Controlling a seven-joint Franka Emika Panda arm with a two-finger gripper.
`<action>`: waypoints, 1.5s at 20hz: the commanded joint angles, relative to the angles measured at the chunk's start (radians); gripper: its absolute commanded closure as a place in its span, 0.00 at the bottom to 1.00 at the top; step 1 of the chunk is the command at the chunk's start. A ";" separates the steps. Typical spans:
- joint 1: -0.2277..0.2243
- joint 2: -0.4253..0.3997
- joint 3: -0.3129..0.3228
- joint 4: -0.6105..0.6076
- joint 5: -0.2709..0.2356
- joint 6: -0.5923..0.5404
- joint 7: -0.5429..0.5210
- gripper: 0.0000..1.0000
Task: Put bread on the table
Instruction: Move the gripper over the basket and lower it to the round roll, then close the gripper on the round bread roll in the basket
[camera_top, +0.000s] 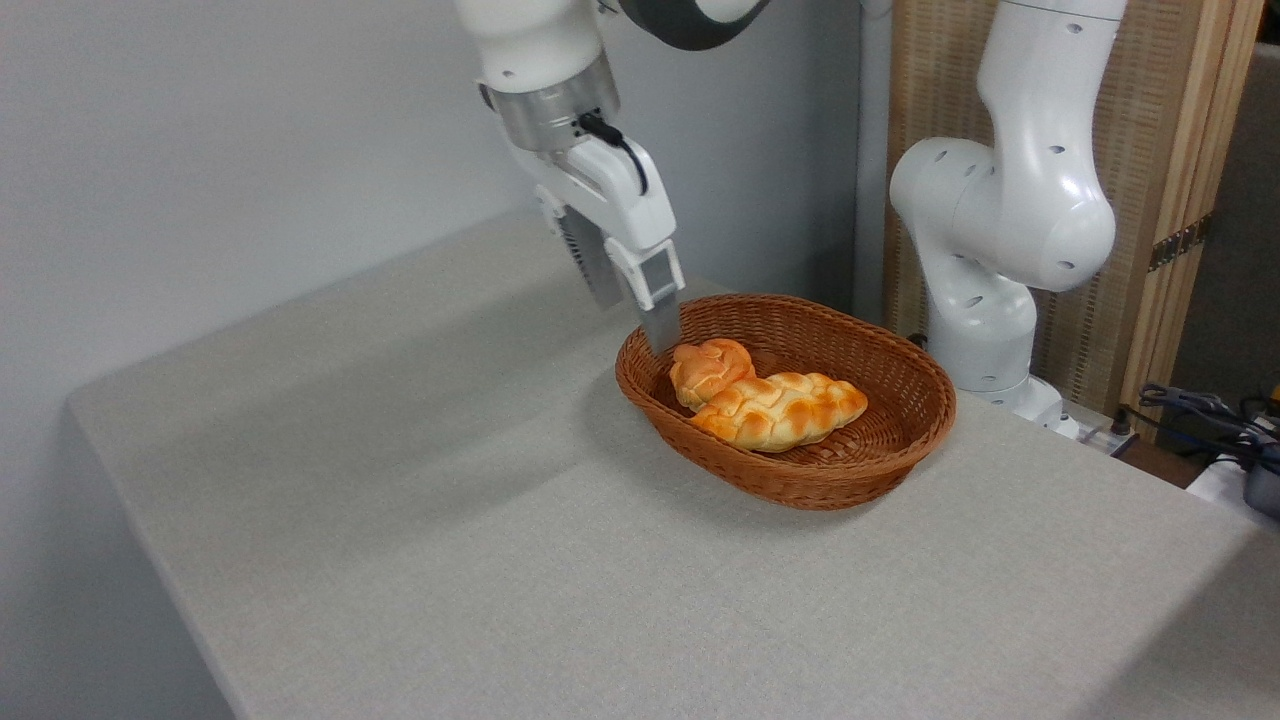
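From the fixed camera you see the bread (708, 366) — a small round bun, orange-golden with a knobbly, cracked top — lying at the left end of the wicker basket (880, 455), touching the paler braided loaf (785, 408) that partly overlaps it. The gripper (635, 310) hangs tilted at the basket's left rim, just beside the bun and above it; its ribbed grey fingers (660, 322) hold nothing, and they stand one behind the other from this angle, so you cannot tell how wide they are parted.

Expect the bun to be light and probably soft, with a crust that gives under pressure — so close gently. Its rough top should offer friction. Take it across its rounded flanks, on the sides clear of the loaf and the basket wall, which crowd it closely.

The basket is stiff brown weave, oval, with sloping sides. The table (420, 520) is flat, covered in light grey-beige cloth texture.
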 joint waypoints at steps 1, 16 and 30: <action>-0.051 -0.093 0.006 -0.121 0.028 -0.006 0.075 0.00; -0.192 -0.105 0.008 -0.277 0.106 0.103 0.461 0.00; -0.224 -0.054 0.008 -0.316 0.135 0.146 0.613 0.00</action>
